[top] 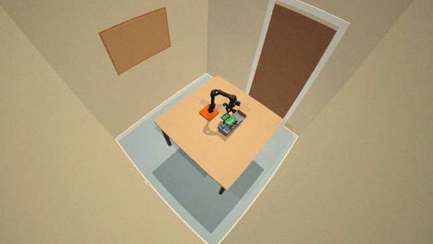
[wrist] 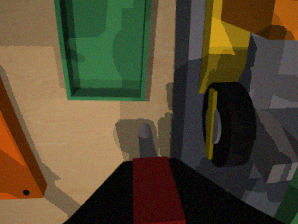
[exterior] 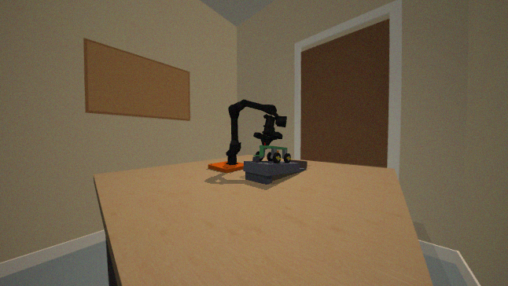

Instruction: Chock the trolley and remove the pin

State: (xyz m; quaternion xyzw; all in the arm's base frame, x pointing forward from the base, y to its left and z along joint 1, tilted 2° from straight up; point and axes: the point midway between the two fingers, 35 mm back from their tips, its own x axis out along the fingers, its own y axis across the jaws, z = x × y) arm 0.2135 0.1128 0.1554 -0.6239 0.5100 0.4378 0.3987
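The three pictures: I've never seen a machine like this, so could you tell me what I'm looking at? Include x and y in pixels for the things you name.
It is one black robot arm [top: 221, 94] [exterior: 234, 130] on an orange base plate [top: 202, 112] [exterior: 214, 166] [wrist: 20, 175]. One picture looks down from above, one comes from the side, and one from the arm's wrist, beside its claw [top: 228, 113] [exterior: 265, 144] [wrist: 149, 168].

On the wooden table [top: 198, 147] [exterior: 252, 220] [wrist: 90, 125] stand a grey ramp [top: 226, 133] [exterior: 257, 169] [wrist: 187, 115] and a green tray [top: 225, 116] [wrist: 107, 96]. A small green trolley [top: 230, 120] [exterior: 274, 147] sits on the ramp. The claw is closed on the red-headed stop pin [wrist: 151, 185].
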